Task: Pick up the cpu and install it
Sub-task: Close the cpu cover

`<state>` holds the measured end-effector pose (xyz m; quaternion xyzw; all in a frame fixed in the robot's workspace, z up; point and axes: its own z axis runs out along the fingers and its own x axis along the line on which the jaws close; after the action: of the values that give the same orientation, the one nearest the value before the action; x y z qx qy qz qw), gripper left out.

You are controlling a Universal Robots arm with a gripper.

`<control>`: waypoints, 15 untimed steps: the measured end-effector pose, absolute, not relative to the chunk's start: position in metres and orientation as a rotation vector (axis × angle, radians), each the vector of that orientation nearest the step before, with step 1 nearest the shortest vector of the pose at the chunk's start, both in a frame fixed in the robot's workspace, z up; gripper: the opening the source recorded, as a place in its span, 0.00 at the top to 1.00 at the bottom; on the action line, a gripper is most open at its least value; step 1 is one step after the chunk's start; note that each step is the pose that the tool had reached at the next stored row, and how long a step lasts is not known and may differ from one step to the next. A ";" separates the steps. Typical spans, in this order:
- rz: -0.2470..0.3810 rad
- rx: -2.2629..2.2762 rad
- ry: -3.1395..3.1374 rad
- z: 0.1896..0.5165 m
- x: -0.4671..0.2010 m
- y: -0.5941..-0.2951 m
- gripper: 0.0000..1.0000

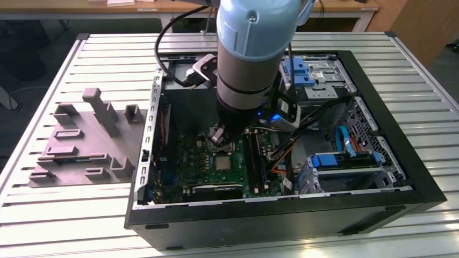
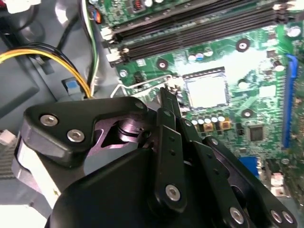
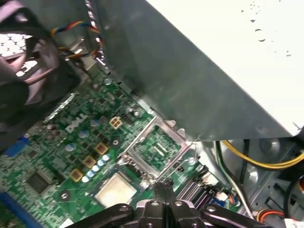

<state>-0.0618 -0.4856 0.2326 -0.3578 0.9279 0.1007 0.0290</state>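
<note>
The cpu (image 2: 205,91), a pale silver-grey square, lies flat in the socket of the green board (image 2: 256,71); it also shows in the first wrist view (image 3: 115,190) and the exterior view (image 1: 223,161). The socket's metal frame (image 3: 156,145) stands flipped open beside it. My gripper (image 2: 165,92) is shut with nothing between its fingers, its tips just beside the cpu and close to the thin wire lever (image 2: 142,83). From outside, the gripper (image 1: 219,135) hangs low inside the open computer case, over the board.
A grey moulded tray (image 1: 79,145) with upright posts sits on the slatted table at the exterior view's left. Inside the case are memory slots (image 2: 190,28), yellow and black cables (image 2: 42,54), a grey power-supply box (image 3: 190,71) and blue drive caddies (image 1: 344,160).
</note>
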 end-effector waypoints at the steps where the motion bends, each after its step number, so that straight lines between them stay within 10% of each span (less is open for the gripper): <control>1: 0.311 -1.104 2.863 0.232 -0.061 -0.483 0.89; 15: 0.345 -1.100 2.851 0.218 -0.051 -0.463 0.89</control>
<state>-0.0506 -0.4628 0.2185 -0.3575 0.9266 0.1121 0.0333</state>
